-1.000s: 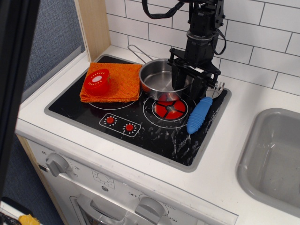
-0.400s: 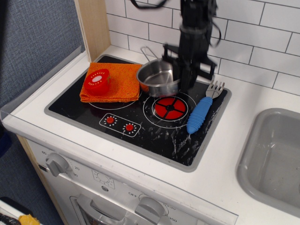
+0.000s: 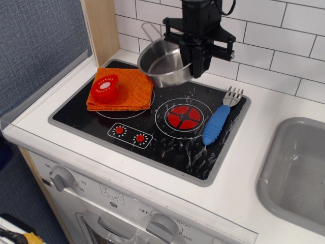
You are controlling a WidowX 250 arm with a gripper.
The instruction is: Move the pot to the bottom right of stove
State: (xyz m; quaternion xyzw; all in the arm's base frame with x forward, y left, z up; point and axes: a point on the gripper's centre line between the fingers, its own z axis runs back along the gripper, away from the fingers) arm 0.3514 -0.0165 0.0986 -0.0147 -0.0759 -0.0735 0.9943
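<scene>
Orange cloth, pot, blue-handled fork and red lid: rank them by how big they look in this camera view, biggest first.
1. orange cloth
2. pot, lifted in the gripper and tilted, so its rank against the cloth is unsure
3. blue-handled fork
4. red lid

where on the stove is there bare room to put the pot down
The pot hangs lifted in the gripper. Free: the stove's front right, between red burner, knob marks and blue-handled fork. Crowded: the left, under the orange cloth and red lid.

Bright, even light; white glare streaks the stove (image 3: 195, 152).
</scene>
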